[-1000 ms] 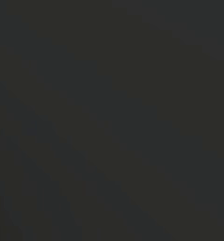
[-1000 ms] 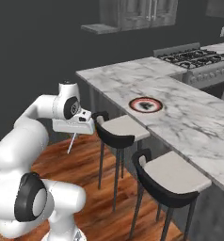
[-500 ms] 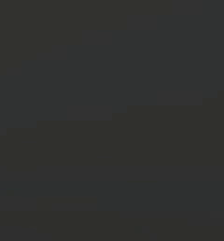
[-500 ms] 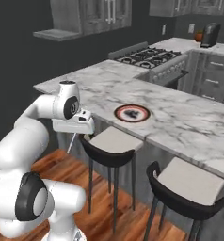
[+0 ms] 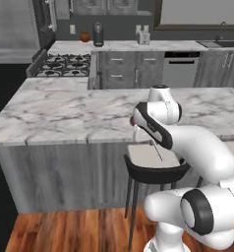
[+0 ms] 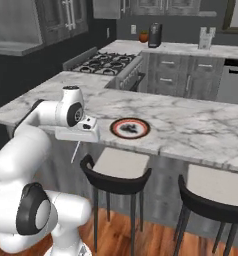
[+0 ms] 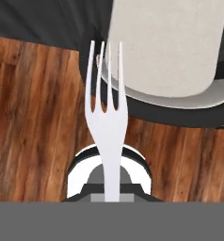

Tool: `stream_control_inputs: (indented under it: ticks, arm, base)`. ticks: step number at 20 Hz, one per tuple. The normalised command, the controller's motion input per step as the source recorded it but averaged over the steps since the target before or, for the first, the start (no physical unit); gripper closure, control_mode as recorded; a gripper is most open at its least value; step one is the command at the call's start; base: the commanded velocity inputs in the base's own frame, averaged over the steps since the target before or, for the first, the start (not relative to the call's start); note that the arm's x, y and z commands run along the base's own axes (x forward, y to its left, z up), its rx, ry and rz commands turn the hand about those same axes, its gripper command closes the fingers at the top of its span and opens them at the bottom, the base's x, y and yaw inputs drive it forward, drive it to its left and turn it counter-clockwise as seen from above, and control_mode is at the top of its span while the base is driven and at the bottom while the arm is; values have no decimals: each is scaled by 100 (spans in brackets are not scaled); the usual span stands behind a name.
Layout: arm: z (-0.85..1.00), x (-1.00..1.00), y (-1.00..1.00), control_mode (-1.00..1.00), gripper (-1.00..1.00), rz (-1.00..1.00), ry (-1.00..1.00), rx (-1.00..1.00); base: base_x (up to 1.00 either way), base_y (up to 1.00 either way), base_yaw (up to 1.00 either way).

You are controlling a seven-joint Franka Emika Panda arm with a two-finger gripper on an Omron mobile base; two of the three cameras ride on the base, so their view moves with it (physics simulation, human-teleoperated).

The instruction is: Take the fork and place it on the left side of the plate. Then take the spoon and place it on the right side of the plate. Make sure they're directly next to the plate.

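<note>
Driving base swings the views round, so the plate (image 6: 130, 128) now sits mid-bench (image 6: 191, 125). Hand (image 6: 80, 141) clamps the fork (image 7: 106, 127), prongs hanging over the stool (image 7: 170, 56).

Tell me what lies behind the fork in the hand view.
Behind the fork held in the claw: wood floor and a cushioned stool. The handle's lower end is hidden.

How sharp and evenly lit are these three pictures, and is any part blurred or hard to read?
Left base view: soft, even light, no glare; the fork is a thin blurry line under the white arm. Right base view: equally flat light, the plate readable but its pattern smeared. Hand view: sharpest, the fork's prongs crisp over the wooden floor and a stool seat; the end effector sits low in the frame.
</note>
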Motion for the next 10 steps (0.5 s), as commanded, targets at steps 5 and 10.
stream_control_inputs:
  ticks: [5, 10]
  arm:
    - [0, 0, 0, 100, 100, 0, 0, 0]
    - [0, 0, 0, 100, 100, 0, 0, 0]
  base:
    - [23, 73, -39]
    - [0, 0, -1]
